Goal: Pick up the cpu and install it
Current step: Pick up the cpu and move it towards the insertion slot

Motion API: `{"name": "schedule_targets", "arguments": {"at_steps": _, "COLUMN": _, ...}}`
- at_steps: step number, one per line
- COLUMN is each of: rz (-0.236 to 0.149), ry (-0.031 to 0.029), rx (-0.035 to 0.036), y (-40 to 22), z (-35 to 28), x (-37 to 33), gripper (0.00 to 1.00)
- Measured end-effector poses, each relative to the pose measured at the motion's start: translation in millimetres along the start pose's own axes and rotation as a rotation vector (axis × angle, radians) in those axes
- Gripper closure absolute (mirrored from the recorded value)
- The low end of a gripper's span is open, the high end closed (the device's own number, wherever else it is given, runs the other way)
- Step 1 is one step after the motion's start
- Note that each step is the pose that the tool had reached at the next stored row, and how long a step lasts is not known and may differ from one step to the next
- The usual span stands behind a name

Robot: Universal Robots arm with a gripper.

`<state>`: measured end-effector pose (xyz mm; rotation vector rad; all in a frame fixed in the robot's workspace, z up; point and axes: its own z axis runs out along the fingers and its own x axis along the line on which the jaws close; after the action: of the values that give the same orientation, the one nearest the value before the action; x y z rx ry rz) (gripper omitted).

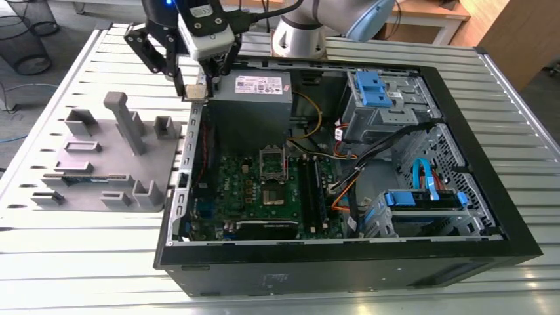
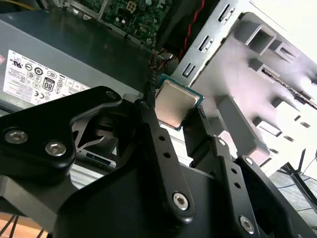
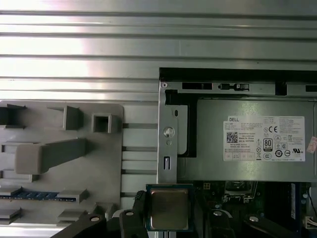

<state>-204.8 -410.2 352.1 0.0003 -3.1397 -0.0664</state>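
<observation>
- The setting looked like a robotics lab or workshop bench.
- A grey slatted aluminium table point(image 1: 79, 275) carried an open black desktop computer case point(image 1: 350, 270) and a grey plastic parts fixture point(image 1: 166, 164).
- A silver-grey robot arm point(image 1: 302, 36) stood over them.
- Pale wooden desks point(image 1: 433, 12) and a black wire basket point(image 1: 26, 46) stood behind.

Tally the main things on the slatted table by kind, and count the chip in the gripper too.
cpu, held in the gripper: 1
computer case, open: 1
power supply inside the case: 1
grey parts tray: 1
Total: 4
</observation>
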Motion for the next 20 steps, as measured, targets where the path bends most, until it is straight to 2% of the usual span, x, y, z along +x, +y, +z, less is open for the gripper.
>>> {"name": "schedule_targets", "arguments": {"at_steps": 11, "rz": 0.0, "ry": 0.0004, "rx": 0.0, "y": 0.0, "z": 0.0, "x": -31.2, "gripper": 0.53}}
{"name": "schedule_targets", "arguments": {"at_steps": 20, "rz": 0.0, "ry": 0.0008, "rx": 0.0, "y": 0.0, "z": 0.0, "x": -60.0, "gripper": 0.53}}
